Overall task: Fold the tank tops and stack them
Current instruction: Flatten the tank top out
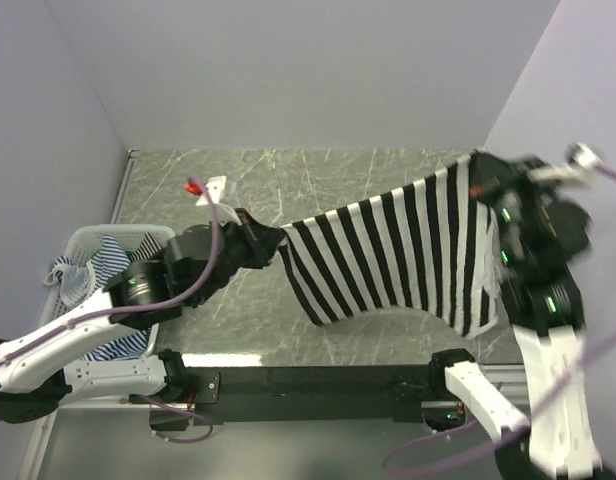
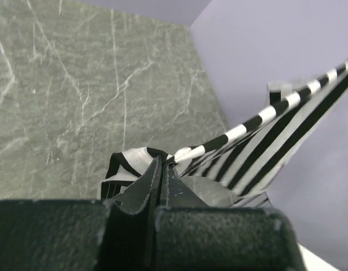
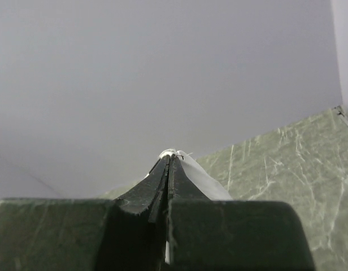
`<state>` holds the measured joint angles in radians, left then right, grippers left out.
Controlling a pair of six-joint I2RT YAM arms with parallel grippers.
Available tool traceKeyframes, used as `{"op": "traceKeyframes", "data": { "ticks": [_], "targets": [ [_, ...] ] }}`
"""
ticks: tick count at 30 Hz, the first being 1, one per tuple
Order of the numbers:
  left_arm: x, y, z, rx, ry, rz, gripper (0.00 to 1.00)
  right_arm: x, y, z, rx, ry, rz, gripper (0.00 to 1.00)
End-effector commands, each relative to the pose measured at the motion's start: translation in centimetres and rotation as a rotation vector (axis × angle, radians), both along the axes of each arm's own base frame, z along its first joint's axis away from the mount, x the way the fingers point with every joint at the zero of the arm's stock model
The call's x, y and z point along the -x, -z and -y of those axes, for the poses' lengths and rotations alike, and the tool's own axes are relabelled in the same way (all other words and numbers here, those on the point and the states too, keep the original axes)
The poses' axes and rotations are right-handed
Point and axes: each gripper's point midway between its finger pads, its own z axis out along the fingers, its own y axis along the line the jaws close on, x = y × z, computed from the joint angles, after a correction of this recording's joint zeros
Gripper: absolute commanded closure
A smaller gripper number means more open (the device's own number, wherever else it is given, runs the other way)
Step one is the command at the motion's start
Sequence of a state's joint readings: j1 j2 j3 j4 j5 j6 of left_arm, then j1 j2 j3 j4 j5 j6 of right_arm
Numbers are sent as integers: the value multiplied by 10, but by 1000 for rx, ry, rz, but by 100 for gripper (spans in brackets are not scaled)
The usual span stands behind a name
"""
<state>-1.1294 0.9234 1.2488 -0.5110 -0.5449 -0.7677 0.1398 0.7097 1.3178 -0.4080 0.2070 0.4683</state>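
Note:
A black-and-white striped tank top (image 1: 398,255) hangs stretched in the air between my two arms, above the marble table. My left gripper (image 1: 273,240) is shut on its left end; the left wrist view shows the striped cloth (image 2: 264,138) running away from the pinched tips of that gripper (image 2: 164,161). My right gripper (image 1: 483,170) is shut on the right end, held higher, and a bit of white cloth (image 3: 199,175) sticks out at its tips (image 3: 170,155). Blue-and-white striped tank tops (image 1: 108,262) lie in the basket at the left.
A white mesh basket (image 1: 83,240) stands at the table's left edge, beside the left arm. The marble table top (image 1: 288,180) runs to lilac walls at the back and both sides. A black rail with the arm bases lies along the near edge.

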Motion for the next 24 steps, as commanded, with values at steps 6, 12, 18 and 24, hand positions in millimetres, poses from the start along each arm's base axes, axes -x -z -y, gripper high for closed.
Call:
{"op": "traceKeyframes", "data": {
  "ticks": [6,12,18,24],
  "targets": [
    [-56,128,8,-87,-94,-308,99,-214,133,-64,71,-195,-335,100],
    [-99,260,-46,-86,-200,-615,99,-311,291,-142,126,-327,-652,100],
    [-98,324,-93,8,-304,-825,99,-349,324,-211,179,-409,-715,100],
    [-98,332,-98,38,-306,-862,99,-372,320,-219,168,-390,-684,100]
  ]
}}
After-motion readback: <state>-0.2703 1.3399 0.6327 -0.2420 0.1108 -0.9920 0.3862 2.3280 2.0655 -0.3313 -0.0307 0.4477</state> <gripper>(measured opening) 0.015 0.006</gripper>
